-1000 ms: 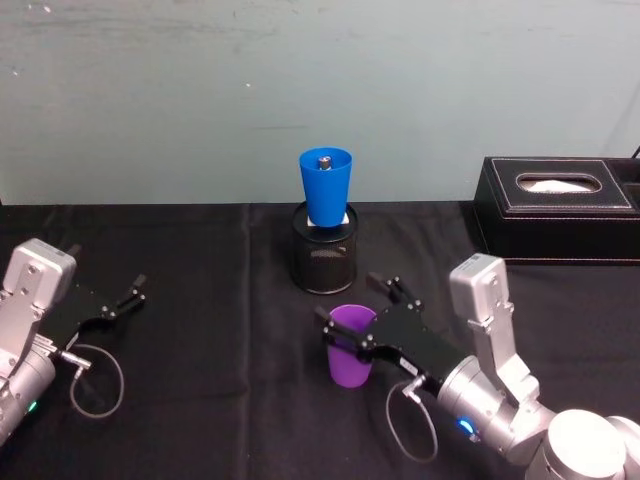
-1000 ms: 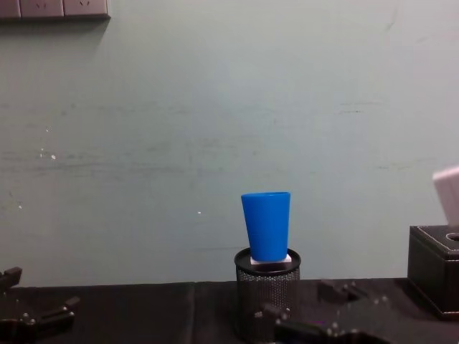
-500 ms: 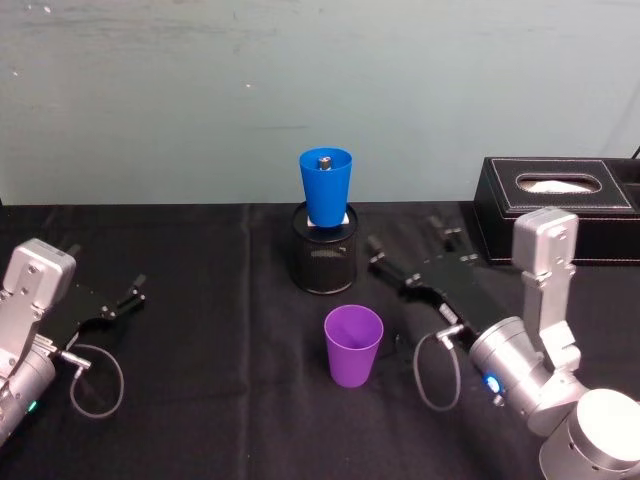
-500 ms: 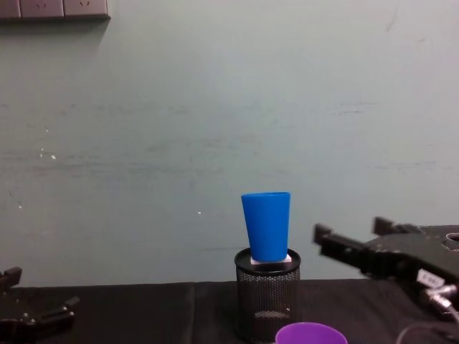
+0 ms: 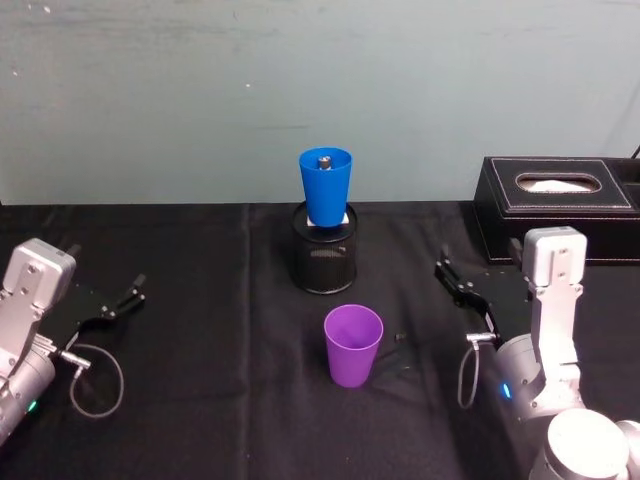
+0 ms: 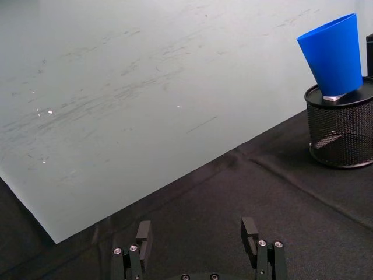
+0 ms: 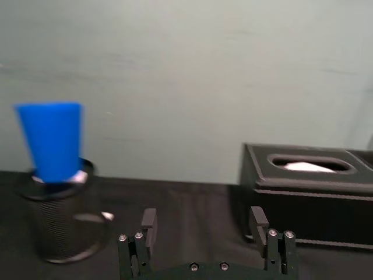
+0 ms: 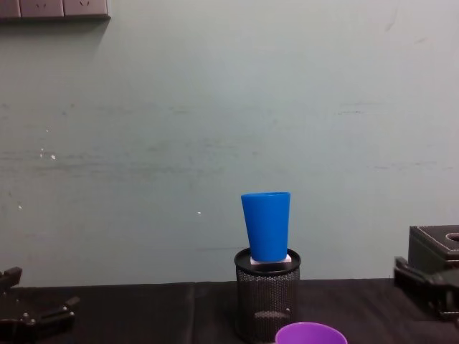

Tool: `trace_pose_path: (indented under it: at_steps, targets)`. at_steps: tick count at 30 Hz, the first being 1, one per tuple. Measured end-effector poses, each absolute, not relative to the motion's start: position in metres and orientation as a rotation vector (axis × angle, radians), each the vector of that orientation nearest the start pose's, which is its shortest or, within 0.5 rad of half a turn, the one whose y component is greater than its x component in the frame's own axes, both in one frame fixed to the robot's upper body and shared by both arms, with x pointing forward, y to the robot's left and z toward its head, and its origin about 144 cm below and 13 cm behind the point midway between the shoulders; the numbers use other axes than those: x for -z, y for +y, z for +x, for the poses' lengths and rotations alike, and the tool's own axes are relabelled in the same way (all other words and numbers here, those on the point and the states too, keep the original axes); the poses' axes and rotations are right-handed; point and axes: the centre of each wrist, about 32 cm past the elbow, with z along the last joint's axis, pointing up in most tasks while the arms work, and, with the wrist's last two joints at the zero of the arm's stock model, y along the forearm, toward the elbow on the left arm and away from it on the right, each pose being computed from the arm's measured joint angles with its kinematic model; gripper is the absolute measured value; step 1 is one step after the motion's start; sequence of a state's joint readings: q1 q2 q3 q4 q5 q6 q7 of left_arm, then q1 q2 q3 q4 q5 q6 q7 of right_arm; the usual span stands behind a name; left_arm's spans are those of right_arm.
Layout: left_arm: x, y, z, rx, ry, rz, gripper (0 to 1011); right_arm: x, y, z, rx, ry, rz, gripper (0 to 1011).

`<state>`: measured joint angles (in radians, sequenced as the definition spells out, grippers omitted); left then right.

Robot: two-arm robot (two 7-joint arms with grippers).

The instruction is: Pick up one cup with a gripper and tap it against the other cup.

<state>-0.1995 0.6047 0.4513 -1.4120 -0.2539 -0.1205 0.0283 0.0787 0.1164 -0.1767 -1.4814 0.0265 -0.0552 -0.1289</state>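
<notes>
I see the purple cup [image 5: 353,343] standing free before the mesh holder [image 5: 324,255] with the blue cup [image 5: 325,186], right gripper [image 5: 462,285] apparently open beside it.

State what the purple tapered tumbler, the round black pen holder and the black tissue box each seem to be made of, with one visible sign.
Purple tapered tumbler: probably plastic, smooth and matt; even colour, thin rim.
Round black pen holder: likely metal mesh; a fine grid shows through its wall.
Black tissue box: seemingly leather or imitation leather; pale stitching runs along its edges.
</notes>
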Motion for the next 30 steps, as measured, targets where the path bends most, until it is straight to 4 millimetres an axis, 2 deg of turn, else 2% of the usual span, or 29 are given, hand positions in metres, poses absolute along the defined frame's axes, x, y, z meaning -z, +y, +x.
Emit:
trace_pose_path:
  at_steps: [5,12,30]
  targets:
    - [-1.140,0.310,0.489,-1.248,-0.285,0.304,1000,-1.125,-0.206,0.482,1.591,-0.112,-0.096,1003]
    - [-1.140,0.310,0.489,-1.248,-0.285,0.304,1000,-1.118,-0.208,0.483,1.575,-0.111,-0.096,1002]
    - [-1.140,0.310,0.489,-1.248,-0.285,0.304,1000,-1.119,-0.208,0.483,1.580,-0.112,-0.096,1003]
